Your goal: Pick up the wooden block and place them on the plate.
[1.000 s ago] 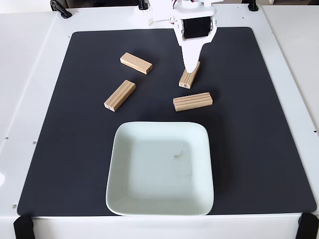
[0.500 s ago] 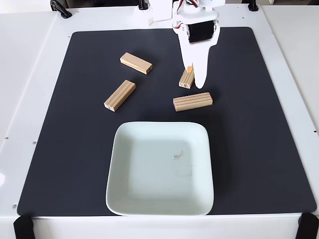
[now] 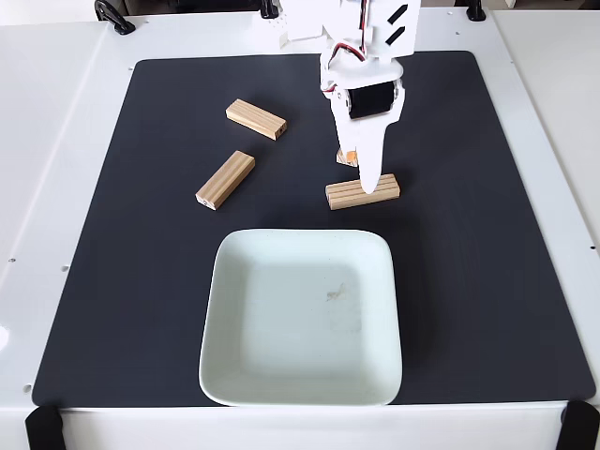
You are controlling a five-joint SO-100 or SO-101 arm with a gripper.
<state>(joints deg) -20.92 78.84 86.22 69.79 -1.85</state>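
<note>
In the fixed view, most of the white table (image 3: 56, 309) is covered by a black mat (image 3: 487, 281), and the plate (image 3: 234, 366) sits at the mat's near middle, its front rim just inside the mat's near edge, with broad bare mat on either side. The plate holds no block; only a small faint smudge marks its floor. Beyond its far rim lies one wooden block (image 3: 342, 193) crosswise, near the plate but apart from it. The white gripper (image 3: 367, 184) points down over this block, its tip overlapping the block's top; whether it touches the wood, and how far the fingers are parted, cannot be told from this angle. Just behind, a second block (image 3: 348, 157) is mostly hidden by the gripper. To the left lies a third block (image 3: 225, 179), angled, with open mat around it, and farther back a fourth (image 3: 255, 119).
</note>
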